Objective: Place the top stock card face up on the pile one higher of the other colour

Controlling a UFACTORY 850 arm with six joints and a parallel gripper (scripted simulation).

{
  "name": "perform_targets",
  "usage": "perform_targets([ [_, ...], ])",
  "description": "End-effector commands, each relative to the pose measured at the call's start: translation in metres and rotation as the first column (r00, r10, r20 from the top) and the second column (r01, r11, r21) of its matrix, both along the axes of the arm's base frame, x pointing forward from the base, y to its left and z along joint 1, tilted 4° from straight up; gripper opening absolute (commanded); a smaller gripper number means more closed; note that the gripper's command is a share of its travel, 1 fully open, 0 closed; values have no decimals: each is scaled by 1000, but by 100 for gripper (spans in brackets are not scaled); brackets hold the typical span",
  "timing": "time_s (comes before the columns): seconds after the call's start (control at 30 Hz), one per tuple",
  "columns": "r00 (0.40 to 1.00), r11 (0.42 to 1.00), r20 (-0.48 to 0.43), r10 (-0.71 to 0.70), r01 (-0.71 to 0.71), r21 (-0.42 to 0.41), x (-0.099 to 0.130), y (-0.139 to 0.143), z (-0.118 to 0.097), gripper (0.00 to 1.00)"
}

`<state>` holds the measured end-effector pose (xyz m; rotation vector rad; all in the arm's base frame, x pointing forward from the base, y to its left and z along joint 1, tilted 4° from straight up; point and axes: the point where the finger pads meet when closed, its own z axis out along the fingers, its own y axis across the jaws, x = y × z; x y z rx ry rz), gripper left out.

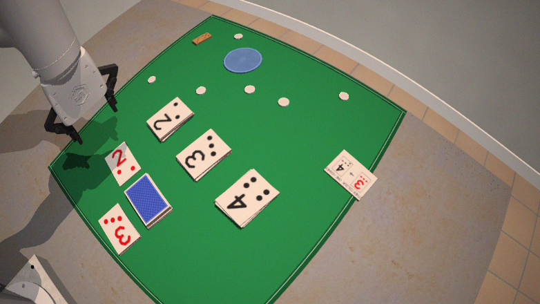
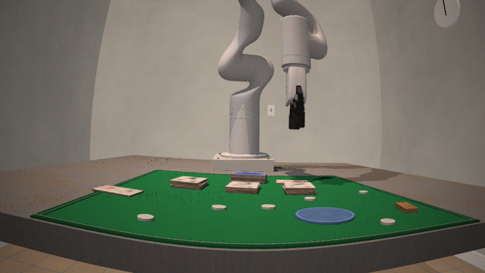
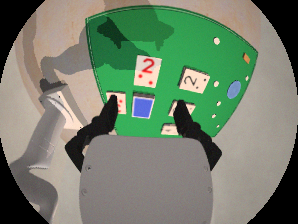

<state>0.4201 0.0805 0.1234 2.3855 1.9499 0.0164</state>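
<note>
Hovering: xArm gripper (image 1: 97,126) (image 2: 296,128) (image 3: 147,104), fingers wide open, nothing held, above the card cloth (image 1: 302,132) (image 2: 169,231) (image 3: 190,40).
Stock: blue-backed stack (image 1: 148,198) (image 2: 248,177) (image 3: 143,107), top card face down, between the red 2 (image 1: 122,163) (image 2: 280,181) (image 3: 148,71) and red 3 (image 1: 119,229) (image 3: 121,104).
Piles: black 2 (image 1: 170,119) (image 2: 299,187) (image 3: 194,80), black 3 (image 1: 204,155) (image 2: 242,187) (image 3: 190,109) and black 4 (image 1: 247,198) (image 2: 188,182) (image 3: 170,129), face up in a row.
Example card: printed card (image 1: 351,174) (image 2: 117,190), overlapping the cloth's edge.
Far corner: brown domino (image 1: 201,38) (image 2: 406,206) (image 3: 246,58), near a blue disc (image 1: 242,60) (image 2: 324,215) (image 3: 234,90).

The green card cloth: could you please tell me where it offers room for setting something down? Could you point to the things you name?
Between the black four pile (image 1: 247,198) (image 2: 188,181) (image 3: 171,130) and the rule card (image 1: 351,174) (image 2: 118,191). It's crowded around the stock (image 1: 147,198) (image 2: 248,177) (image 3: 143,106), flanked by the red two (image 1: 122,163) (image 2: 280,181) (image 3: 148,71) and red three (image 1: 119,229) (image 3: 121,104).
</note>
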Motion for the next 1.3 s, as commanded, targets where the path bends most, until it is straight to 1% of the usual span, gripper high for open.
perform_targets([
  [0.0, 990, 990, -4, 138, -138, -7, 1, 0, -3, 100],
  [0.1, 983, 983, -6, 181, -182, -9, 1, 0, -4, 100],
  [0.13, 975, 975, -9, 223, -223, -11, 1, -1, -5, 100],
  [0.17, 974, 974, -9, 227, -227, -11, 2, -1, -5, 100],
  [0.27, 951, 951, -13, 310, -310, -15, 2, -1, -7, 100],
  [0.37, 945, 945, -14, 326, -327, -15, 2, -1, -7, 100],
  [0.43, 912, 912, -19, 410, -410, -19, 2, -1, -9, 100],
  [0.6, 869, 869, -25, 495, -495, -21, 2, -2, -11, 100],
  [0.67, 836, 835, -29, 549, -549, -23, 3, -2, -13, 100],
  [0.7, 833, 832, -30, 553, -554, -23, 3, -2, -13, 100],
  [0.77, 795, 795, -34, 605, -606, -24, 3, -2, -14, 100],
  [0.8, 791, 790, -34, 611, -612, -24, 3, -2, -14, 100],
  [0.87, 751, 751, -38, 659, -660, -25, 3, -2, -16, 100],
  [0.97, 743, 742, -39, 669, -670, -25, 3, -2, -16, 100],
  [1.0, 692, 691, -44, 721, -722, -26, 3, -2, -18, 100],
  [1.03, 688, 688, -44, 724, -725, -26, 3, -2, -18, 100],
  [1.13, 630, 629, -50, 775, -777, -26, 3, -3, -20, 100],
  [1.17, 628, 628, -50, 777, -778, -26, 3, -3, -20, 100],
  [1.2, 592, 592, -53, 804, -806, -26, 4, -3, -21, 100],
  [1.27, 562, 561, -55, 825, -827, -26, 4, -3, -22, 100],
])
